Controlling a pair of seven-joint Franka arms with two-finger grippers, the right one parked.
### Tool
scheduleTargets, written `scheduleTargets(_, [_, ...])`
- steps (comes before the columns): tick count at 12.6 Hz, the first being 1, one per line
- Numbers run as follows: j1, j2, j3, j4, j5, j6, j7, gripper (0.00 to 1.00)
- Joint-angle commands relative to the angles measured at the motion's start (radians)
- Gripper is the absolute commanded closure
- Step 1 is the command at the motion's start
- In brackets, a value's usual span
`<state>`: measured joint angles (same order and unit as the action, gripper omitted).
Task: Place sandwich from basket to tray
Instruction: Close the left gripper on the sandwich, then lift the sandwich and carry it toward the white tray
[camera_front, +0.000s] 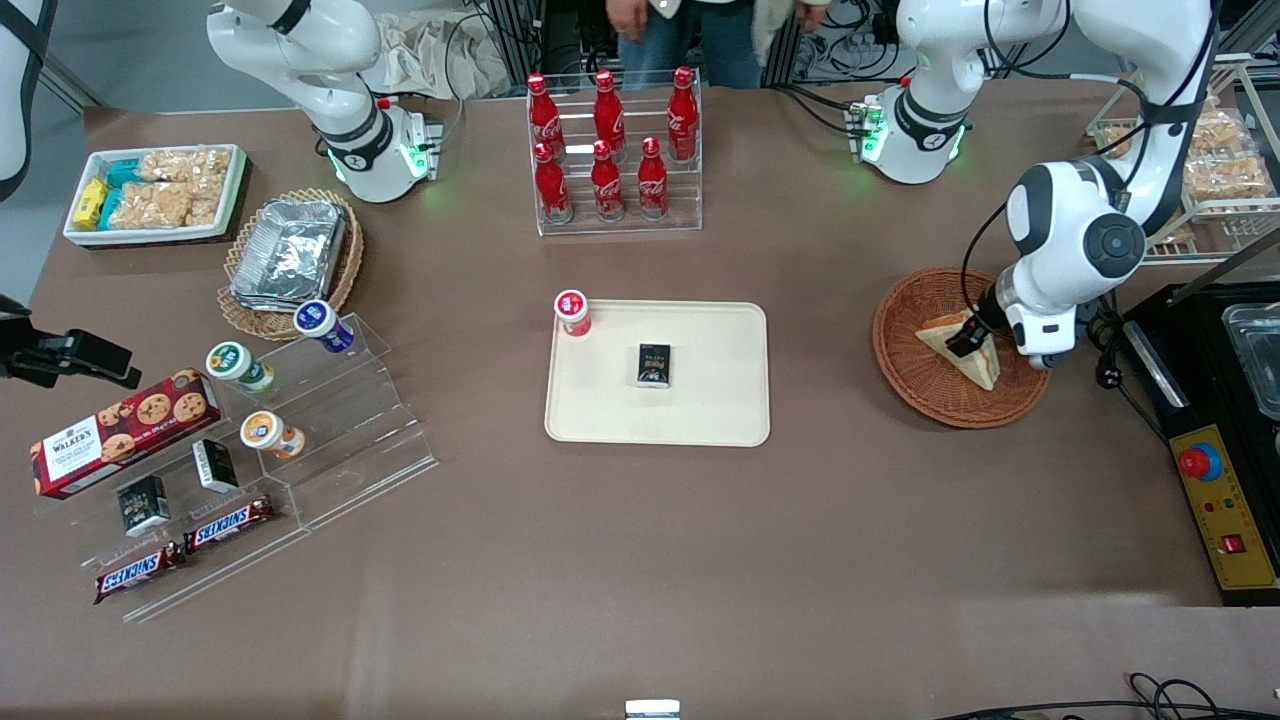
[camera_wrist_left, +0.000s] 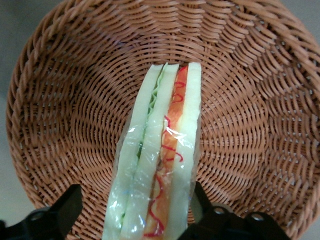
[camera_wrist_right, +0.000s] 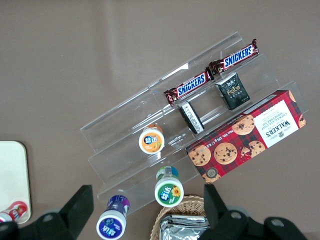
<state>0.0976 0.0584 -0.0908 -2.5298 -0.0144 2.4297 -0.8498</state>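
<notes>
Left arm was bent down over the basket (camera_front: 925, 385), gripper (camera_wrist_left: 134, 216) low inside it. Jaws were spread, one finger each side of the sandwich (camera_wrist_left: 157, 155), neither clearly pressing it. Basket was round brown wicker. Sandwich was a film-wrapped white wedge, cut edge showing green and orange-red filling.

Wrapped sandwich (camera_wrist_left: 160, 160) in wicker basket (camera_wrist_left: 260, 125), cream tray (camera_front: 700, 420) apart
</notes>
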Motion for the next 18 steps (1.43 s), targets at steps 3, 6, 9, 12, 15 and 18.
scheduleTargets(3, [-0.018, 0.008, -0.006, 0.003, 0.024, 0.034, 0.000, 1.00])
scheduleTargets(6, [-0.038, -0.119, -0.032, 0.048, 0.024, -0.096, 0.029, 1.00])
scheduleTargets(9, [-0.070, -0.230, -0.056, 0.237, -0.004, -0.425, 0.263, 1.00])
scheduleTargets(12, [-0.194, -0.155, -0.061, 0.590, -0.042, -0.755, 0.334, 1.00])
scheduleTargets(15, [-0.356, -0.129, -0.063, 0.700, -0.055, -0.816, 0.339, 1.00])
scheduleTargets(18, [-0.491, -0.013, -0.063, 0.773, -0.076, -0.784, 0.348, 1.00])
